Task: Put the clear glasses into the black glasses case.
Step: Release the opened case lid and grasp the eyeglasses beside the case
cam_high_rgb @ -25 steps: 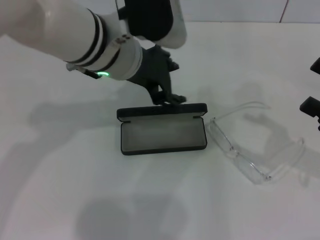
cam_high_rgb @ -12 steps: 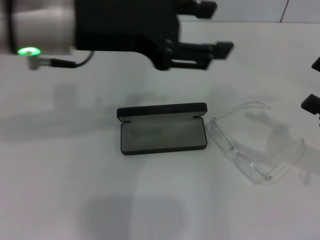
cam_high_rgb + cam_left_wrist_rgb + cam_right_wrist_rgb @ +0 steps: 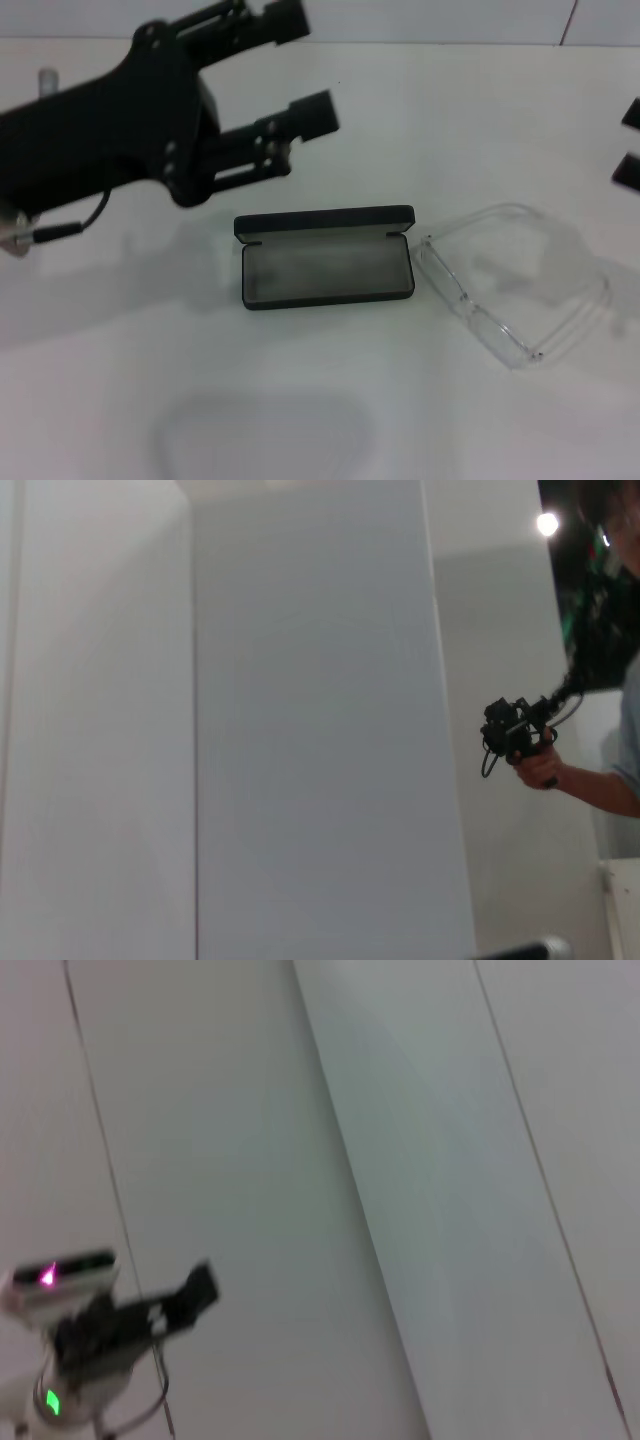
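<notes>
case (image 3: 325, 258): black, lying open on the white table (image 3: 300, 420), grey lining showing, lid propped up on the far side. nothing in it yet

glasses (image 3: 510, 285): clear pair sitting on the table just right of the case, one corner nearly at the case's right end. unfolded, arms stretched out behind the lens, hard to read exactly since it's see-through

left gripper (image 3: 300, 70): up in the air behind and left of the case, fingers spread apart, holding nothing

right gripper (image 3: 630, 145): only two dark bits poking in at the right edge, past the glasses. honestly can't tell if it's spread or closed

wrist cams: both just looking at walls, no help here

step: I'd say case is ready, glasses not picked up yet, so we're at the "go grab the glasses" part

next move: my guess is the right arm drops onto the glasses since it's closest. needs a gentle pinch on the frame, then line them up lengthwise with the tray, they look about as wide as the case so not much slack
</notes>
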Motion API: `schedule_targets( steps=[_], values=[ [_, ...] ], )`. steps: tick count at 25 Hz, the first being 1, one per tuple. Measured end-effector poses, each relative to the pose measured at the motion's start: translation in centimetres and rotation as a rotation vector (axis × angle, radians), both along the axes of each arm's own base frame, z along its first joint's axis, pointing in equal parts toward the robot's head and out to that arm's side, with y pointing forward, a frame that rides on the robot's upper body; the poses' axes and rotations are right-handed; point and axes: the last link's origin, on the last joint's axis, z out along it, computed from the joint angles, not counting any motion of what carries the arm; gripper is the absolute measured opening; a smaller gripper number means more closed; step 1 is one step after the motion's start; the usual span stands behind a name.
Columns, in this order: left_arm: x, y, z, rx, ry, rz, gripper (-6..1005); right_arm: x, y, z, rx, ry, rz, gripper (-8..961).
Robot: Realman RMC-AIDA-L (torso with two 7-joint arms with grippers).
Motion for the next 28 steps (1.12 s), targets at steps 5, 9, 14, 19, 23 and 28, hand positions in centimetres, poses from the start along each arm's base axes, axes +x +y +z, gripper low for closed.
schedule_targets(
  steps=[5,9,14,19,23,28],
  values=[
    [-2.4,-0.8,-0.9,0.029,-0.018,0.034,713,-2.2,1.8,4.0,-0.113,-0.088,-0.077,873],
    [-3.6,-1.2,-1.5,0.033,-0.024,0.069,713,-5.8,3.8,6.8,-0.252,-0.329,-0.177,873],
    [-4.4,-1.3,-2.1,0.023,-0.022,0.097,712,-11.5,6.3,8.3,-0.346,-0.657,-0.296,872],
    [-4.8,-1.3,-2.6,0.016,-0.017,0.107,711,-14.2,7.5,7.4,-0.455,-0.842,-0.400,870],
    [-4.8,-1.3,-2.7,0.017,-0.018,0.104,711,-16.8,8.7,5.3,-0.479,-0.973,-0.502,868],
    [-4.9,-1.3,-2.7,0.016,-0.018,0.107,710,-19.0,9.8,1.9,-0.516,-1.164,-0.507,868]
  ],
)
